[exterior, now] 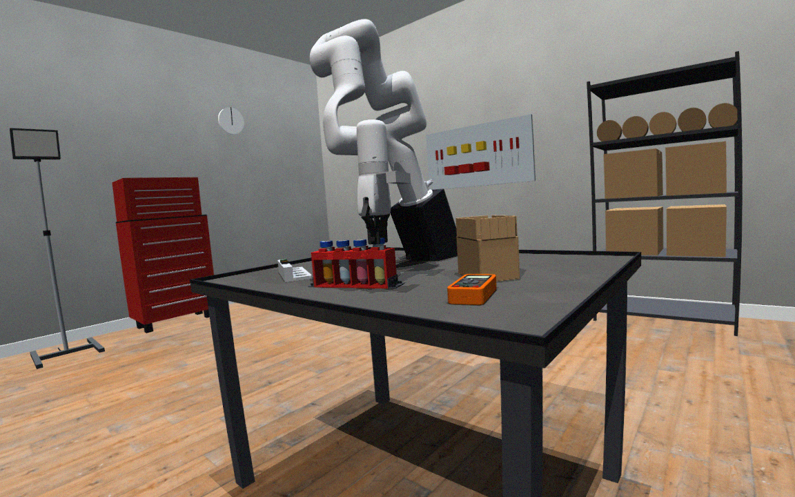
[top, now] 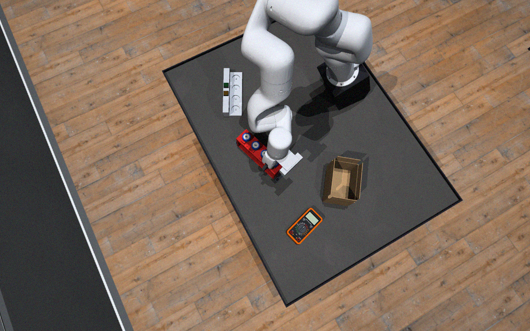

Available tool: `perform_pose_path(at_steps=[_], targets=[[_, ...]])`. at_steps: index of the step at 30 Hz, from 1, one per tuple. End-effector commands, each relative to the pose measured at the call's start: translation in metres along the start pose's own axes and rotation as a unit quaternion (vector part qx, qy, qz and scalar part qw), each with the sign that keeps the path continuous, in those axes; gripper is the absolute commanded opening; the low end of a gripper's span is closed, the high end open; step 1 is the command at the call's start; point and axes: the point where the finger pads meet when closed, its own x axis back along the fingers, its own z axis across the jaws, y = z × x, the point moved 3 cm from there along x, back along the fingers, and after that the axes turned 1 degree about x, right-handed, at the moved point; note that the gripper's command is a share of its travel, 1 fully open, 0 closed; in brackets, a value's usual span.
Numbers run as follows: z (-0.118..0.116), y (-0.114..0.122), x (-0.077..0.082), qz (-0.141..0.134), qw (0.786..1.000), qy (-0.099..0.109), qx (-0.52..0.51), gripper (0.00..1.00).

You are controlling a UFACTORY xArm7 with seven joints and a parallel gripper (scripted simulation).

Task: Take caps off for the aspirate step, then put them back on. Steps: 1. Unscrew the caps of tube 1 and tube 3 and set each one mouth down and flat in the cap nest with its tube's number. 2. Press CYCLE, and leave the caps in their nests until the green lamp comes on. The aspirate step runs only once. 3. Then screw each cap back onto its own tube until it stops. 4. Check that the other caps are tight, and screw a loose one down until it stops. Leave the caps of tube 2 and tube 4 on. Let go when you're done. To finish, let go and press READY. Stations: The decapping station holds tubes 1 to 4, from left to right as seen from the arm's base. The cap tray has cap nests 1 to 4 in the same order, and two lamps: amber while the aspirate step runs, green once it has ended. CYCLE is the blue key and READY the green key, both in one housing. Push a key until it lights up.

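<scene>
Top view: arm bends down over the red decapping station (top: pixel 245 145), which sits near the table (top: pixel 382 230) edge. Wrist hides the station's far end, so gripper (top: pixel 273 165) is barely seen; only two blue caps (top: pixel 246 135) plus part of a third show, all on their tubes. White cap tray (top: pixel 235 94) lies apart from the station, further along the same table edge; nests look unfilled, both lamps dark. A flat white housing (top: pixel 291 161) pokes out from under the wrist, just beside the station; keys can't be made out. Cardboard box (top: pixel 342 181), open top, stands well apart from the station, and an orange multimeter (top: pixel 304 225) lies past it toward the table's other edge.

Exterior view: gripper (exterior: pixel 377 237) points straight down onto the rightmost tube of the station (exterior: pixel 354 252), fingers partly closed and clamped on that end cap (exterior: pixel 381 241), mostly hidden by them. Other three caps (exterior: pixel 342 243) sit on their tubes. Tray (exterior: pixel 292 270) is left of the station, box (exterior: pixel 486 247) and multimeter (exterior: pixel 472 288) to its right. Shelf rack (exterior: pixel 736 185) stands behind.
</scene>
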Motion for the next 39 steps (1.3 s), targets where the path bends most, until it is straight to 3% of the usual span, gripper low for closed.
perform_pose_path(at_steps=[1,10,11,21,24,39], targets=[[0.002,-0.0002,0.0008,0.006,0.994,-0.004,0.11,0.0],[0.002,-0.0002,0.0008,0.006,0.989,-0.004,0.146,0.0],[0.002,-0.0002,0.0008,0.006,0.989,-0.004,0.146,0.46],[0.002,-0.0002,0.0007,0.006,0.989,-0.004,0.146,0.46],[0.002,-0.0003,0.0023,0.006,1.0,-0.005,0.022,0.46],[0.0017,-0.0006,0.0078,0.006,1.0,-0.005,0.016,0.46]])
